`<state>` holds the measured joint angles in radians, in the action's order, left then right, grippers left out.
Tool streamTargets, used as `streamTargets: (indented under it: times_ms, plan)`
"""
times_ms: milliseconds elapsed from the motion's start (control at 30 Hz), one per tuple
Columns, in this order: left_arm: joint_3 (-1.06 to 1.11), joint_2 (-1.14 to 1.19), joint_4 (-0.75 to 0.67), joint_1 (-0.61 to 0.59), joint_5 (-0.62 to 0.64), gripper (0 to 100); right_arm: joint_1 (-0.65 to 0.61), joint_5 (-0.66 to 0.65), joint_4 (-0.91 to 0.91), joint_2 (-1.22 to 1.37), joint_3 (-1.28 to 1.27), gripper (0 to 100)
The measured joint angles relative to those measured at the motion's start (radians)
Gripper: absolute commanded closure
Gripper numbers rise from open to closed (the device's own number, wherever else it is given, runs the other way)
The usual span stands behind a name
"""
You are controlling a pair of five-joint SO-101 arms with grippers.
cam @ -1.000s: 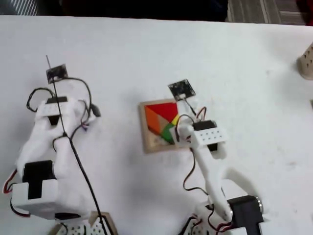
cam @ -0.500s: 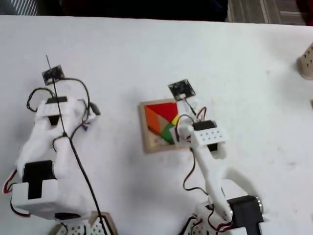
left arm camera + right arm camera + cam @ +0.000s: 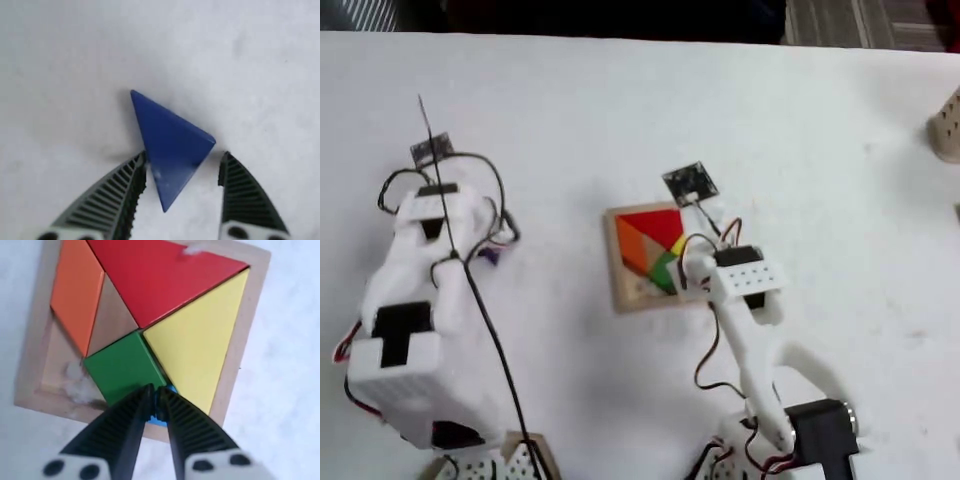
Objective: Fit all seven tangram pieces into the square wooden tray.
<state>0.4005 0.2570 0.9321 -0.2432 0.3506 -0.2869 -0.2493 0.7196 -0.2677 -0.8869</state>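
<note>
Left wrist view: left gripper (image 3: 182, 159), jaws wide, straddles the blue triangle (image 3: 170, 137); 1 corner points back toward the wrist.

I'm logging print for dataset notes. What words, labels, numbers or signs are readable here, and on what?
None can be read. The tangram pieces, wooden tray, blue triangle and table bear no print; any marks on the small circuit boards are too small to read.

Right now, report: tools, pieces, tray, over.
Left tool open astride blue triangle on table. Right tool shut over light-blue piece at tray rim. Tray part-filled, bare wood showing. No obstacle seen.
</note>
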Motion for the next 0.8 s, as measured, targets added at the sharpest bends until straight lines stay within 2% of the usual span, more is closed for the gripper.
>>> streamTargets:
  times_ms: [200,400,800]
  plan:
    - [-0.068,0.029,0.032,0.000,0.005,74,0.000,-0.012,0.000,0.000,0.000,98.1]
    - [-0.069,0.037,0.031,-0.021,0.066,74,0.000,-0.015,0.000,0.000,0.000,98.1]
    - [-0.069,0.038,0.031,-0.023,0.089,74,0.000,-0.020,0.000,0.000,0.000,98.1]
